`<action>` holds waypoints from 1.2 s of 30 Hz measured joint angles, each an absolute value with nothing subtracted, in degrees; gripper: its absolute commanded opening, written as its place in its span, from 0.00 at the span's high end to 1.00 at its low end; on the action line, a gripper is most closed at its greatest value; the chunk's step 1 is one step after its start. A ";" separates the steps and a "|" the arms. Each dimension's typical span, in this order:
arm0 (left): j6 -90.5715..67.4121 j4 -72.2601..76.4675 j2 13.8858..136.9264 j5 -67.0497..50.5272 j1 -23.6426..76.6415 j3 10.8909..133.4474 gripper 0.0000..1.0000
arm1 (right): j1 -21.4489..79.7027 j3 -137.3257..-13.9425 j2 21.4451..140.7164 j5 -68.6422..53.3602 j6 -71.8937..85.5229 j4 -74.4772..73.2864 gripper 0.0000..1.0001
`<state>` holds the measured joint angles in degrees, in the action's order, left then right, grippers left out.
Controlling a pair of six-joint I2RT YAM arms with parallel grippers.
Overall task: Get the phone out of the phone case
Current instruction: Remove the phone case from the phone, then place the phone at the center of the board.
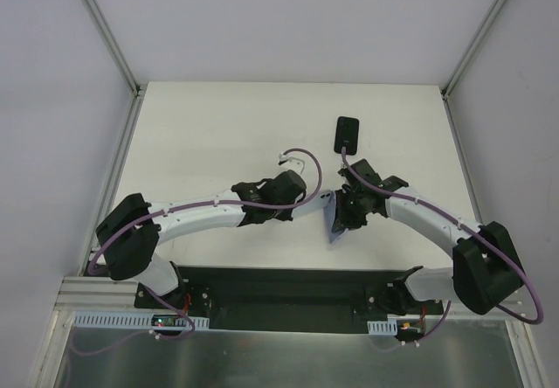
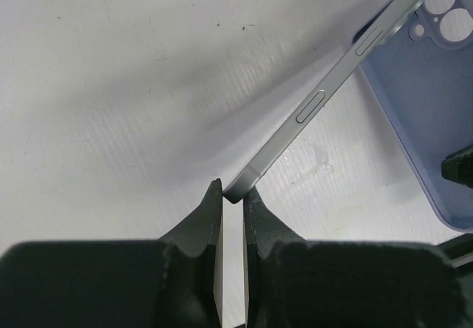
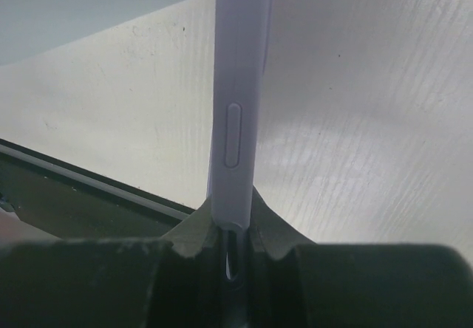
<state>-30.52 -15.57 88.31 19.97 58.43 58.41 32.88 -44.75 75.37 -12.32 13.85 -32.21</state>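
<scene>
left wrist view: my left gripper (image 2: 233, 192) pinches one phone (image 2: 318, 106) by its corner; my right gripper (image 3: 230, 213) clamps one lilac case (image 3: 235, 84), its far end cut off

I see bright, even overhead light on the white matte worktop (image 1: 218, 135), shadows faint. Wrist views: near foreground blurred and dark; slim silver phone (image 2: 318, 106) throws a soft grey shadow across the worktop.

Room to pass over bare table (image 1: 201, 135) at far left and far centre. Tight in the middle: left gripper (image 2: 233, 191) and right gripper (image 3: 233, 213) almost tip to tip, phone (image 2: 310, 110) and lilac case (image 3: 235, 84) clamped between. Blocked beyond the right arm by a flat black object (image 1: 348, 134) — hemmed in by side walls (image 1: 52, 100).
</scene>
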 measured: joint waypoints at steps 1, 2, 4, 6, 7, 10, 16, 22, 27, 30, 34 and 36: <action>-30.55 -15.64 88.18 19.88 58.46 58.41 1.00 | 32.86 -44.75 75.40 -12.25 13.91 -32.32 0.99; -30.55 -15.75 87.92 19.51 58.46 58.41 1.00 | 32.82 -44.75 75.46 -12.27 13.96 -32.34 0.98; -30.50 -15.99 86.89 17.98 58.46 58.41 1.00 | 32.82 -44.95 76.03 -12.49 14.31 -32.23 0.99; -30.46 -16.19 85.89 16.73 58.59 58.41 1.00 | 32.82 -45.45 76.97 -12.80 14.59 -32.01 0.99; -30.44 -16.16 85.41 15.86 58.70 58.41 1.00 | 32.82 -45.95 77.69 -12.93 14.85 -31.79 0.99; -30.44 -15.70 84.99 13.93 59.35 58.46 1.00 | 32.80 -47.62 80.34 -13.50 15.70 -30.81 0.99; -30.44 -15.53 86.54 12.05 60.45 59.88 0.95 | 32.80 -49.58 82.63 -14.76 16.93 -29.67 0.99; -30.44 -16.25 90.15 11.35 60.84 62.92 0.91 | 32.38 -49.76 82.61 -13.89 17.10 -29.19 0.99; -30.30 -17.32 94.39 10.85 61.54 67.61 0.84 | 31.94 -49.76 82.06 -12.36 17.23 -28.93 0.99; -29.69 -16.88 97.10 10.94 61.49 70.52 0.75 | 31.88 -49.54 80.84 -12.99 17.30 -29.10 0.99; -28.84 -14.83 100.82 11.00 61.41 74.46 0.73 | 32.56 -48.95 78.15 -15.09 17.30 -29.61 0.99; -28.58 -14.17 102.04 11.00 61.41 75.92 0.85 | 32.75 -48.86 77.25 -15.70 17.21 -30.11 0.99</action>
<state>-28.58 -14.17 102.04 11.00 61.41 75.92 32.75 -48.86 77.25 -15.70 17.21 -30.11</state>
